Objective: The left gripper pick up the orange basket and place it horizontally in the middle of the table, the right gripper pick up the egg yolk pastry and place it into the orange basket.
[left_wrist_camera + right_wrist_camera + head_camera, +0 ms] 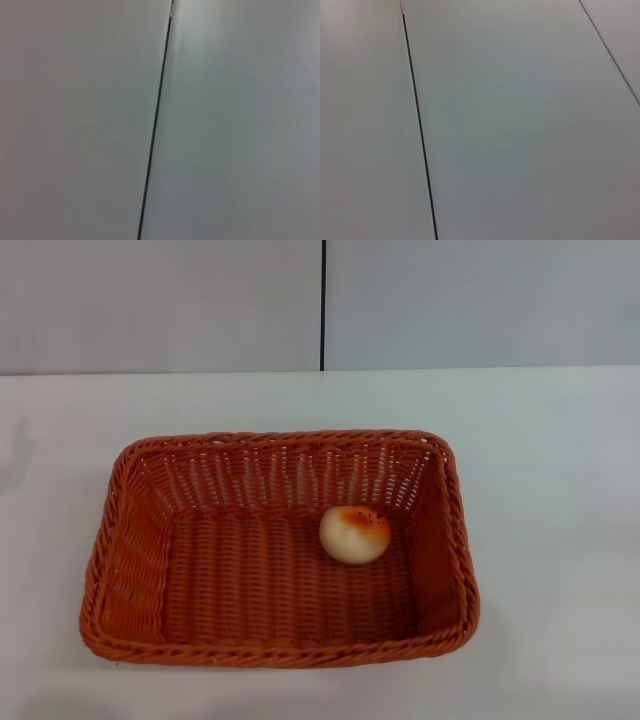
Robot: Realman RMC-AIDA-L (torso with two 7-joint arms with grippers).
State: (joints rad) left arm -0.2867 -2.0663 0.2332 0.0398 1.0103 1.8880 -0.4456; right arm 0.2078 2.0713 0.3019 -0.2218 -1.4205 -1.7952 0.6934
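The orange basket [130, 570] lies with its long side running left to right in the middle of the white table [550, 470] in the head view. Inside it, toward the right of its back wall, rests the egg yolk pastry [355, 533], cream with an orange-brown speckled top. Neither the left gripper nor the right gripper shows in any view. Both wrist views hold only plain grey wall panels with a thin dark seam.
A grey panelled wall [160, 300] with a vertical dark seam [323, 300] rises behind the table's far edge. Bare white tabletop surrounds the basket on all sides.
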